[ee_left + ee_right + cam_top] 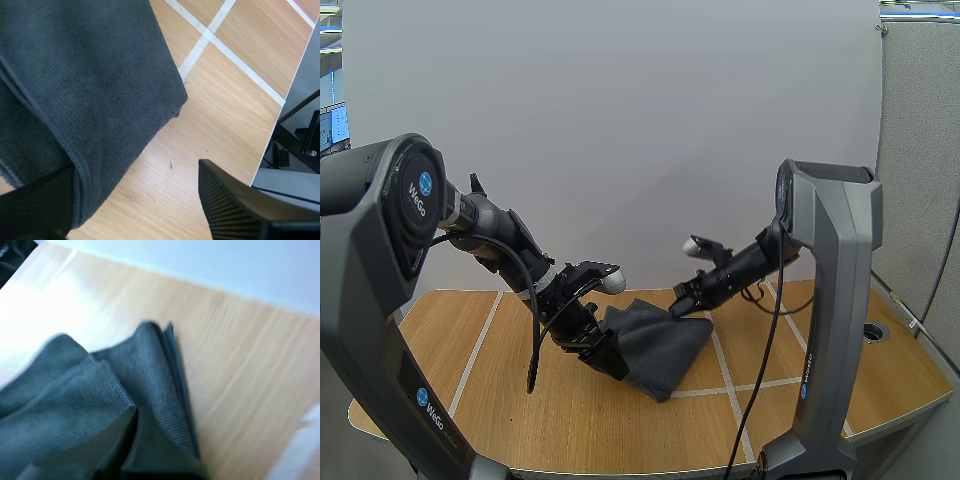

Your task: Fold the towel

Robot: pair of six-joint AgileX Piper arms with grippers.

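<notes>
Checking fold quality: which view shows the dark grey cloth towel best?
The high view: nearly the whole dark grey cloth towel lies on the wooden table between the left gripper and right gripper. The left wrist view gives one corner close up; the right wrist view, bunched folds.

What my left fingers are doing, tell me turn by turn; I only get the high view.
Observer: In the left wrist view the left fingers stand open, ribbed faces well apart.
Operator: Say where the cloth sits between them.
Observer: The towel has its folded edge beside one finger; the other finger is over bare table.
Operator: Now report the right wrist view.
Observer: There the towel stands in bunched folds, layers gathered together, with a stitched hem showing.
</notes>
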